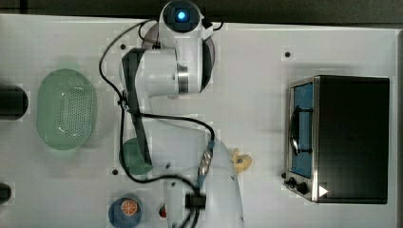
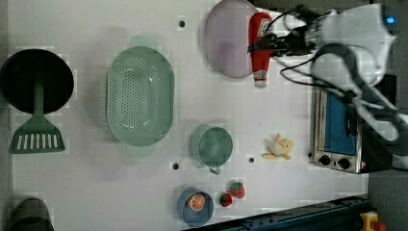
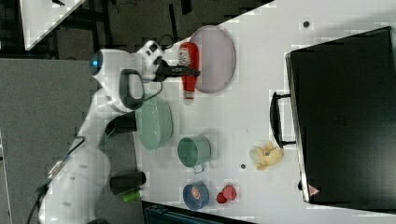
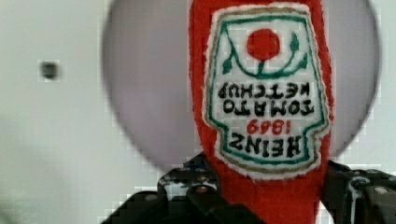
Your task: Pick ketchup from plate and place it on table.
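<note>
Claw (image 2: 263, 44) pinching ketchup (image 2: 259, 45), partly off plate (image 2: 223, 43). Not yet put down on tabletop (image 2: 288, 110).

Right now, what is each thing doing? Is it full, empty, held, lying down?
ketchup: held by the end effector, in the air above the plate's edge.
plate: otherwise bare.
colander: empty.
mug: empty.
blue bowl: holds an orange slice.
strawberries: loose on the table.
spatula: handle resting in a black pot.
</note>
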`<state>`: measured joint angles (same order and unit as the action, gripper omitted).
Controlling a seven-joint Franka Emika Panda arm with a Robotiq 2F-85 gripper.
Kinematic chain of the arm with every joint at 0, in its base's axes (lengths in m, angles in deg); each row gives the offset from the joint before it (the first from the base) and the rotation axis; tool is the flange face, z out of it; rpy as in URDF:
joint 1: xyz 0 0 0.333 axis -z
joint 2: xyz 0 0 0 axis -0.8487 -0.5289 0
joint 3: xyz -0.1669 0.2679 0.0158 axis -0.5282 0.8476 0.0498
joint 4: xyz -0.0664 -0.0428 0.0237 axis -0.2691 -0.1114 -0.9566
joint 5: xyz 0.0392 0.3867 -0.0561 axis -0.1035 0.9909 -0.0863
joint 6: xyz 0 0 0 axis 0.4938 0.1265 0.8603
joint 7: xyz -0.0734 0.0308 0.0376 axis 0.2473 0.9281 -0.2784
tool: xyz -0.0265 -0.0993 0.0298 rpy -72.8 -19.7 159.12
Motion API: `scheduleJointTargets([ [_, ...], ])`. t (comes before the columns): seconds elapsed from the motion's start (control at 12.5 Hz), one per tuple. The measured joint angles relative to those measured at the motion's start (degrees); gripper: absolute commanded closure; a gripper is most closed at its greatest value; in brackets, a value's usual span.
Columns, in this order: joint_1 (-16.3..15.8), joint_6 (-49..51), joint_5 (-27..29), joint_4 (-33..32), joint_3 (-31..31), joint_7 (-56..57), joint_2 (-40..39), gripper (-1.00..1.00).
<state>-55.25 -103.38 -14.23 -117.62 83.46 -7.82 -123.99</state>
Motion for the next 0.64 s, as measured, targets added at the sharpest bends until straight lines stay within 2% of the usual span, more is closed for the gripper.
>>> scheduleJointTargets([
  [0.16, 1.2, 2.7, 1.2, -0.3, 0.0, 0.0, 5.7, -0.21],
  [0.32, 3.5, 3.0, 0.9, -3.4, 0.2, 0.0, 12.9, -0.21],
  [0.64, 6.9, 2.3, 1.0, -14.7, -1.8, -0.1, 26.0, -0.21],
])
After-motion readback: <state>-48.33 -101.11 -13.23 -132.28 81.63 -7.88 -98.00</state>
